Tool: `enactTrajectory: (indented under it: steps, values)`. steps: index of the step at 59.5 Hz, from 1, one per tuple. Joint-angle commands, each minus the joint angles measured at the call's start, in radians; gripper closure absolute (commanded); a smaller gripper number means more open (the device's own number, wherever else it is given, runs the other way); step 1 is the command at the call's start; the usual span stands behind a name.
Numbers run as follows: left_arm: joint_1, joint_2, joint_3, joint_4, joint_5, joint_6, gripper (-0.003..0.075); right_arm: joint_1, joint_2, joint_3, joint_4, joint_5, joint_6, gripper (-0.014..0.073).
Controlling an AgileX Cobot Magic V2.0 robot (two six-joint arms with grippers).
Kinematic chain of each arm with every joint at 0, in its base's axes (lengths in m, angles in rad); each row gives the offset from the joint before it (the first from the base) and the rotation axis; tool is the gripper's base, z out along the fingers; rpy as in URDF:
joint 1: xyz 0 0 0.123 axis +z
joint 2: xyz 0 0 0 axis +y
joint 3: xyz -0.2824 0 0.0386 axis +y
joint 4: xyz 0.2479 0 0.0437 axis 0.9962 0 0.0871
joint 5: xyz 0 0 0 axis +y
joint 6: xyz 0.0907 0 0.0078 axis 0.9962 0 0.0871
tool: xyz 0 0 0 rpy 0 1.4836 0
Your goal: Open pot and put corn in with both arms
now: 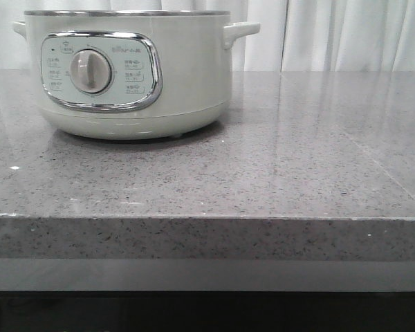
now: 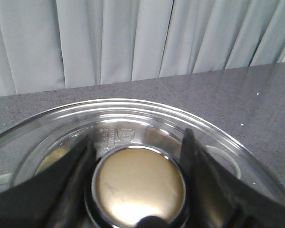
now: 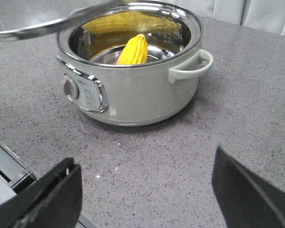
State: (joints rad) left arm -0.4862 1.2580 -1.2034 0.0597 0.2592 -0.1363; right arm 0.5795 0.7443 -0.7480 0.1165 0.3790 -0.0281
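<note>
- Pot point(image 1: 128, 72) location, front view: it stands on the grey speckled countertop point(image 1: 263, 180), toward the left and back. The chrome-framed control panel point(image 1: 100, 70) with its round dial point(image 1: 90, 70) faces the camera. One side handle point(image 1: 240, 32) projects to the right. Pale curtains point(image 1: 332, 34) hang behind. Neither arm appears in this view, and the pot interior is not visible from here.
- Left wrist view: the left gripper point(image 2: 138, 190) is closed around the brass-coloured lid knob point(image 2: 138, 186), one dark finger point(image 2: 66, 185) on each side of it. The clear glass lid point(image 2: 133, 118) spreads out around the knob.
- Right wrist view: the lid point(image 3: 42, 23) is off the pot point(image 3: 133, 76), its steel rim held tilted above the pot's rim on one side, leaving the steel inner bowl exposed.
- Corn point(image 3: 133, 50) location: it lies inside the pot, leaning against the inner wall, with its reflection on the steel.
- Right gripper point(image 3: 147, 190): jaws spread wide, nothing between them, positioned above the countertop and well apart from the pot.
</note>
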Motion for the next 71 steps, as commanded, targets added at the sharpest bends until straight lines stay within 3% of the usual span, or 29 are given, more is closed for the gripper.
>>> enactTrajectory:
  steps: [1,12,32,38,71]
  values:
    - [-0.006,0.038,-0.096,0.025,-0.154,0.001,0.0500,-0.006,-0.009,-0.024,-0.004,-0.069,-0.007,0.0011]
    - [-0.006,0.159,-0.176,0.089,-0.154,0.001,0.0499,-0.006,-0.009,-0.024,-0.004,-0.069,-0.007,0.0011]
    - [0.021,0.302,-0.311,0.047,-0.152,0.001,0.0499,-0.006,-0.009,-0.024,-0.004,-0.069,-0.007,0.0011]
    - [0.038,0.317,-0.317,-0.024,-0.148,0.001,0.0499,-0.006,-0.009,-0.024,-0.004,-0.069,-0.007,0.0011]
    - [0.025,0.360,-0.317,-0.027,-0.149,0.001,0.0499,-0.006,-0.009,-0.024,-0.004,-0.069,-0.007,0.0011]
